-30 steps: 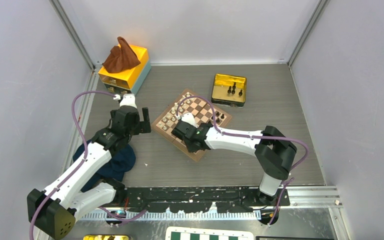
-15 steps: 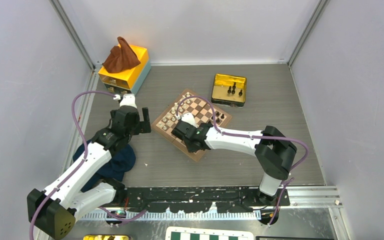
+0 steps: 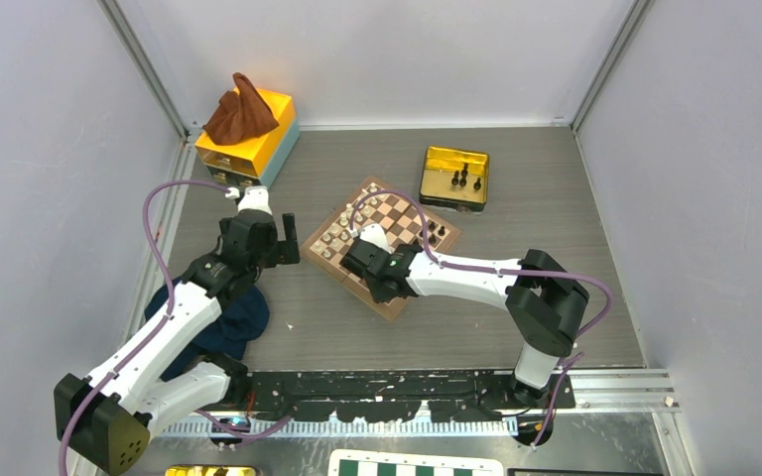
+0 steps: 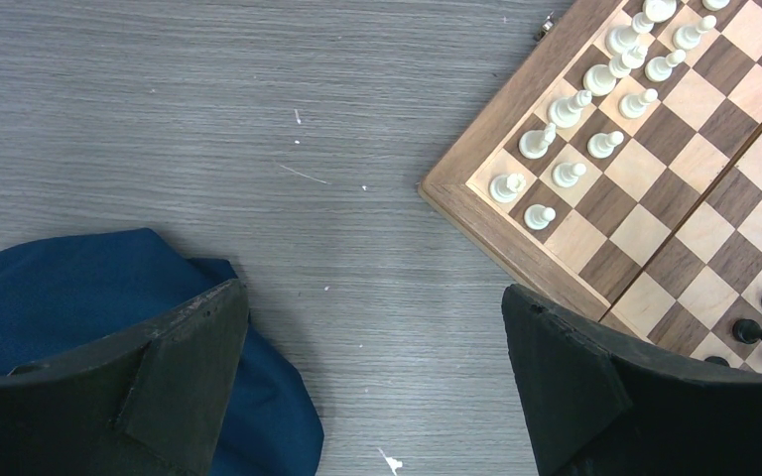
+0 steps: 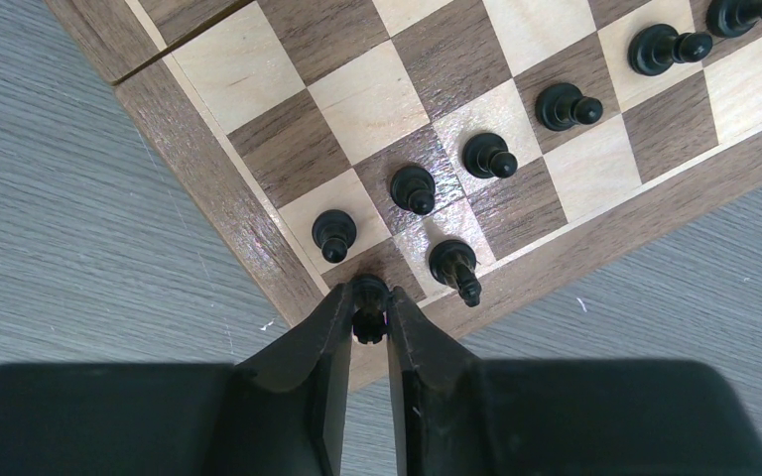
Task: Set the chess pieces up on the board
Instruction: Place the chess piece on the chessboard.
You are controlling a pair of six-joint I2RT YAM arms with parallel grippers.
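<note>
Nothing has shifted in the overhead view since the earlier frames: both arms and the board sit where you had them.

1. Chess piece point(image 5: 369, 295): black, turned, glossy, tiny. It is on the dark corner square of the board point(image 5: 208, 169), hard against the brown rim. It stands upright with its top towards your wrist camera, so you see it nearly end-on.
2. Right claw point(image 5: 368, 322): the fingers are drawn narrow, one on either side of that piece. You cannot tell whether they press it or merely flank it.
3. Black pawns point(image 5: 488, 156): six round-headed pawns, upright in a diagonal file one rank in from the edge. A taller black piece point(image 5: 454, 266) stands on the edge rank beside the corner square.
4. Board: wood, with dark walnut and pale tan squares, lying skewed on the counter point(image 4: 258, 119), which is grey with a fine grain.
5. Cream pieces point(image 4: 595, 109): two rows along the opposite edge.
6. Left claw point(image 4: 374, 297): spread wide and holding nothing, over bare counter just off the board's corner.
7. Blue cloth point(image 4: 89, 288): soft and rumpled, under the left finger.
8. Gold tin point(image 3: 454, 193): shiny and rectangular, behind the board, with black pieces point(image 3: 462, 178) inside.
9. Yellow box point(image 3: 258, 144): in the far left corner, with a brown cloth point(image 3: 243, 114) peaked on top.
</note>
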